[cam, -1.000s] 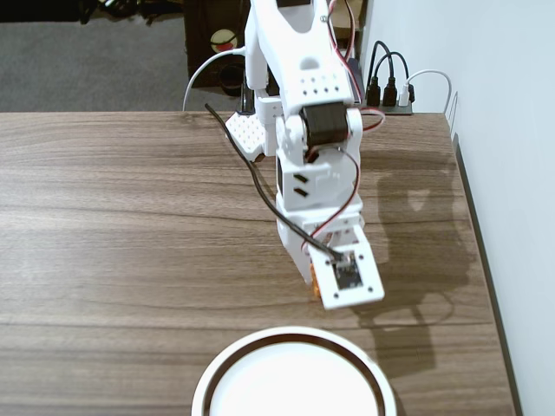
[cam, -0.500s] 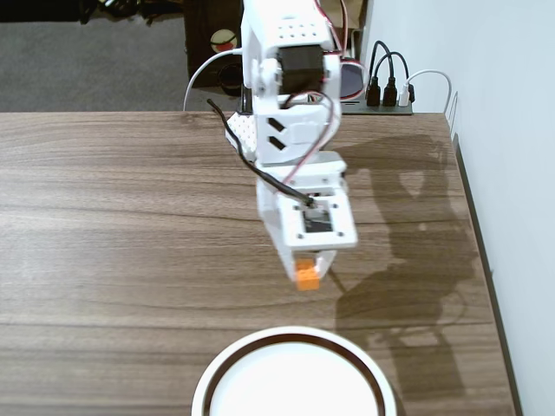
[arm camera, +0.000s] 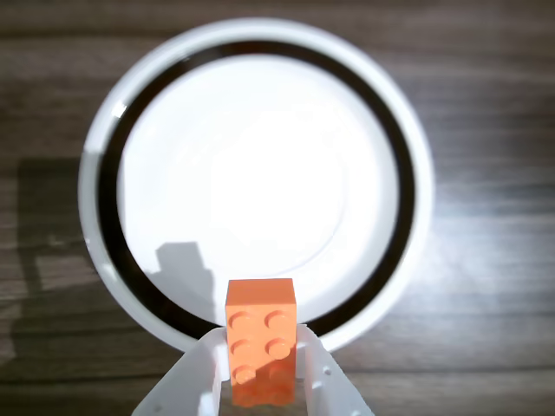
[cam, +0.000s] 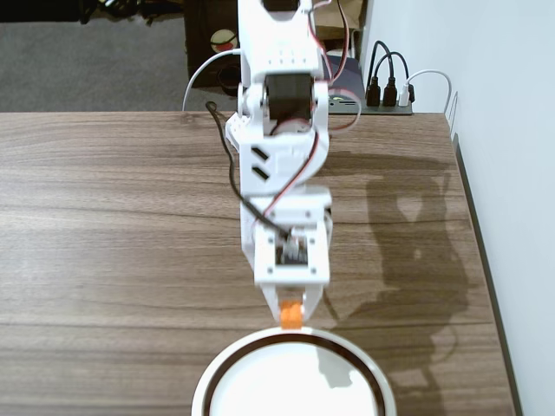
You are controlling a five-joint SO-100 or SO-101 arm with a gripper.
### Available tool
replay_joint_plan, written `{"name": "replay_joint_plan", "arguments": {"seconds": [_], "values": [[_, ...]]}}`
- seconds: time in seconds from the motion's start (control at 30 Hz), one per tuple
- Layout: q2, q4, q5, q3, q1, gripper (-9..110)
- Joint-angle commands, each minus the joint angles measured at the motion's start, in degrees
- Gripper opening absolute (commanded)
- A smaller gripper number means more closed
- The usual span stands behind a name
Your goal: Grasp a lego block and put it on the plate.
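Observation:
My white gripper (cam: 292,319) is shut on the orange lego block (cam: 290,314) and holds it in the air just above the edge of the plate (cam: 217,373) nearest the arm's base. In the wrist view the block (arm camera: 259,334) is clamped between the two white fingers (arm camera: 195,381), studs facing the camera, its far end over the plate's rim. The gripper (arm camera: 260,347) enters from the bottom edge. The plate (arm camera: 104,173) is large, round and white with a dark brown ring, and nothing lies on it. The block's shadow falls on the plate's white inside.
The plate sits on a brown wooden table (cam: 104,225). The table's right edge (cam: 486,260) runs beside a white wall. A power strip with plugs (cam: 386,91) and cables lies behind the table's far edge, next to the arm's base.

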Motion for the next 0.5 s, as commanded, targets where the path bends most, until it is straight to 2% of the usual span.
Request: {"name": "replay_joint_plan", "arguments": {"seconds": [0.0, 0.47], "values": [[-3.25, -1.23, 0.35, -3.60, 0.35, 4], [-15.73, -1.67, 2.55, -11.16, 1.41, 4]]}}
